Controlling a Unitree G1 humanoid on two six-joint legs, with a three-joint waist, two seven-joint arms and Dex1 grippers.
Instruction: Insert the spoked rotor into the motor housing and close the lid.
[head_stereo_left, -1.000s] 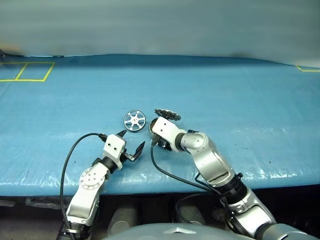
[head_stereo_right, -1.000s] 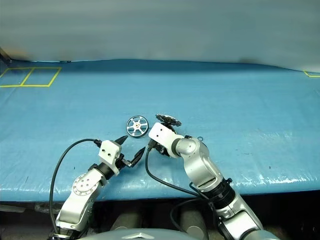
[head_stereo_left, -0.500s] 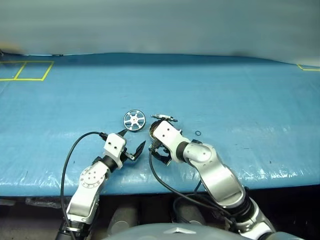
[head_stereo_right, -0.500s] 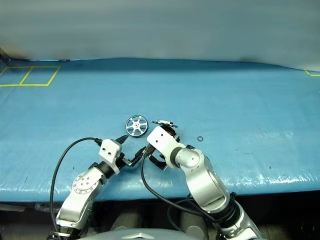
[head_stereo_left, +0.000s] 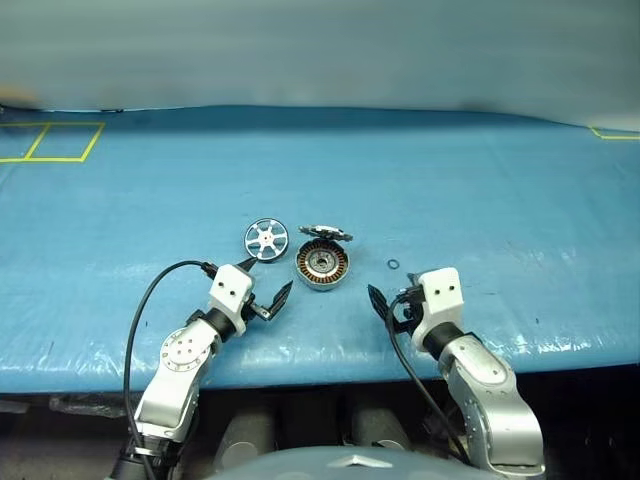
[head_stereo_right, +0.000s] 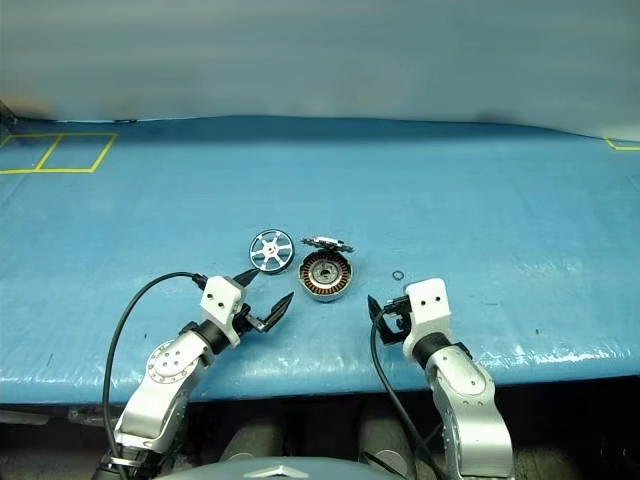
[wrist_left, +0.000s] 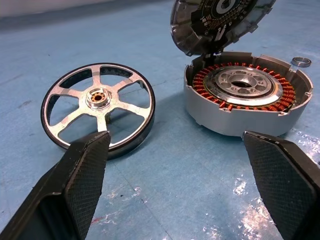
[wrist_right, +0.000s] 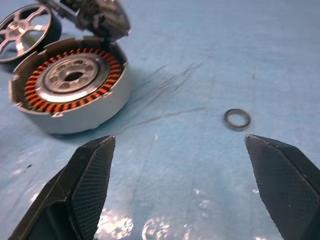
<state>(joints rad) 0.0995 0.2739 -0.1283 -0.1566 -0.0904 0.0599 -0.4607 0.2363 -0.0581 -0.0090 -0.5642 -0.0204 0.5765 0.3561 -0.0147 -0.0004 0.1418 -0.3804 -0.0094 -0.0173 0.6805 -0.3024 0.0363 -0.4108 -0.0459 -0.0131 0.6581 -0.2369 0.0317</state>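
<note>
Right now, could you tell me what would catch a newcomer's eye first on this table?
The housing, its copper windings bared, sits mid-table with the lid tilted up at its far edge. The rotor lies just to its left, and a small ring to its right.

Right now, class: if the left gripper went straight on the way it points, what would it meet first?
Probably neither part squarely: the left gripper aims at the gap between the spoked rotor and the motor housing; depth unclear.
</note>
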